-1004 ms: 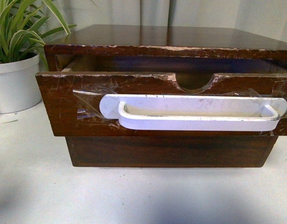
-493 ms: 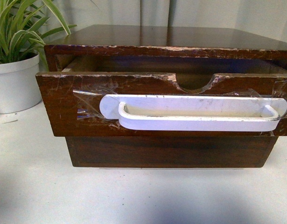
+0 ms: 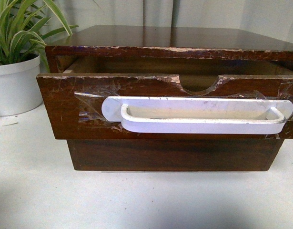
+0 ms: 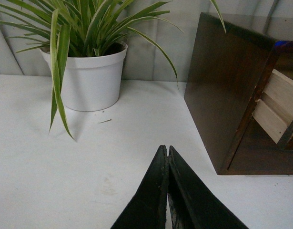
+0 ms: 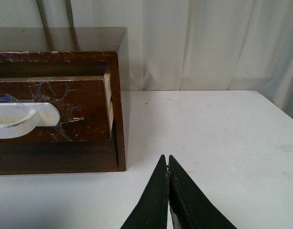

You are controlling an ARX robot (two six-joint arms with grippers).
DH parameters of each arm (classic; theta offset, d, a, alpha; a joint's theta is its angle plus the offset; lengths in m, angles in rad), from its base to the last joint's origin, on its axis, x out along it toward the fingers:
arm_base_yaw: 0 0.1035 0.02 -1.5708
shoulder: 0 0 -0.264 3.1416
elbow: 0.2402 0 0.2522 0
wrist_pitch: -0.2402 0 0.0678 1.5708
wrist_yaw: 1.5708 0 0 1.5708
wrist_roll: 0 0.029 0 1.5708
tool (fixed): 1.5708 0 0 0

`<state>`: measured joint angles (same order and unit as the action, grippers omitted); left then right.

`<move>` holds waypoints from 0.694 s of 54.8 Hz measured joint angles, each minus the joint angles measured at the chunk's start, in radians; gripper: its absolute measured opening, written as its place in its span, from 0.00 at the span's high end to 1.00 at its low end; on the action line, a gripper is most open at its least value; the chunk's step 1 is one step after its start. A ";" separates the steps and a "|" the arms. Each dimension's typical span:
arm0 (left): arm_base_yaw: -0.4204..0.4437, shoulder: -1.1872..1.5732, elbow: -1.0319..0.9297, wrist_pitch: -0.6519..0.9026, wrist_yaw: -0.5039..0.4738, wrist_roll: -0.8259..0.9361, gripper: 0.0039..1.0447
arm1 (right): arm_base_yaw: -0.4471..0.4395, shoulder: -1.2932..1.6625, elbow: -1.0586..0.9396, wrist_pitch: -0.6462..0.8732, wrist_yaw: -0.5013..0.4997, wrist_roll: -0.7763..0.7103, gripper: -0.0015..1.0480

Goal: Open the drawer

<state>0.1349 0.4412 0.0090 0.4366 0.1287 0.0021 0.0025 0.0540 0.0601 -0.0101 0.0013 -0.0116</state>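
Note:
The dark brown drawer (image 3: pixel 65 105) stands pulled partly out of its wooden cabinet (image 3: pixel 175 36), with a gap showing behind its chipped top edge and semicircular notch (image 3: pixel 198 85). A long white handle (image 3: pixel 198 117) is taped across its front. Neither arm shows in the front view. My left gripper (image 4: pixel 168 151) is shut with nothing in it, low over the white table beside the cabinet's side wall (image 4: pixel 222 86). My right gripper (image 5: pixel 167 160) is also shut and empty, over the table off the cabinet's other end, where the drawer (image 5: pixel 84 102) and handle's tip (image 5: pixel 27 119) show.
A white pot (image 3: pixel 15 86) with a striped green plant (image 3: pixel 22 26) stands on the white table (image 3: pixel 136 200) left of the cabinet. A plain lower drawer front (image 3: pixel 175 155) sits under the pulled-out one. Pale curtains (image 5: pixel 208 43) hang behind.

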 joint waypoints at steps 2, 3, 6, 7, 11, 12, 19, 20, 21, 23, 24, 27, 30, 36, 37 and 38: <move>-0.011 -0.024 0.000 -0.021 -0.008 0.000 0.96 | 0.000 -0.002 -0.003 0.000 0.000 0.000 0.99; -0.024 -0.037 0.000 -0.032 -0.025 0.000 0.96 | 0.000 -0.004 -0.005 0.000 0.000 0.000 0.99; -0.093 -0.077 0.000 -0.070 -0.116 -0.002 0.96 | 0.000 -0.010 -0.011 0.000 0.000 0.000 0.99; -0.108 -0.087 0.000 -0.079 -0.121 -0.002 0.96 | 0.000 -0.011 -0.012 0.001 0.000 0.001 0.99; -0.131 -0.119 0.000 -0.111 -0.121 -0.002 0.96 | 0.000 -0.036 -0.038 0.007 -0.002 0.001 0.99; -0.131 -0.123 0.000 -0.115 -0.123 -0.002 0.96 | 0.000 -0.043 -0.046 0.007 -0.004 0.001 0.99; -0.132 -0.171 0.000 -0.162 -0.129 -0.003 0.96 | 0.000 -0.048 -0.053 0.006 0.000 0.001 0.99; -0.132 -0.177 0.000 -0.168 -0.129 -0.003 0.96 | 0.000 -0.049 -0.053 0.006 0.000 0.001 0.99; -0.132 -0.183 0.000 -0.175 -0.129 -0.003 0.96 | 0.000 -0.050 -0.053 0.006 0.000 0.001 0.99; -0.132 -0.192 0.000 -0.185 -0.129 -0.003 0.96 | 0.000 -0.050 -0.053 0.006 0.000 0.001 0.99; -0.132 -0.195 0.000 -0.187 -0.129 -0.003 0.96 | 0.000 -0.050 -0.053 0.006 -0.001 0.001 0.99; -0.133 -0.214 0.000 -0.204 -0.129 -0.003 0.96 | 0.000 -0.050 -0.053 0.006 -0.001 0.001 0.99; -0.133 -0.234 0.000 -0.226 -0.129 -0.003 0.96 | 0.000 -0.050 -0.053 0.006 -0.001 0.001 0.99; -0.133 -0.258 0.000 -0.249 -0.129 -0.003 0.96 | 0.000 -0.050 -0.053 0.006 -0.001 0.001 0.99; -0.133 -0.261 0.000 -0.252 -0.129 -0.003 0.96 | 0.000 -0.050 -0.053 0.006 -0.001 0.001 0.99; -0.133 -0.265 0.000 -0.256 -0.129 -0.003 0.96 | 0.000 -0.050 -0.053 0.006 -0.001 0.001 0.99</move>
<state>0.0017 0.1764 0.0090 0.1802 0.0002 -0.0010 0.0021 0.0040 0.0074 -0.0036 0.0006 -0.0105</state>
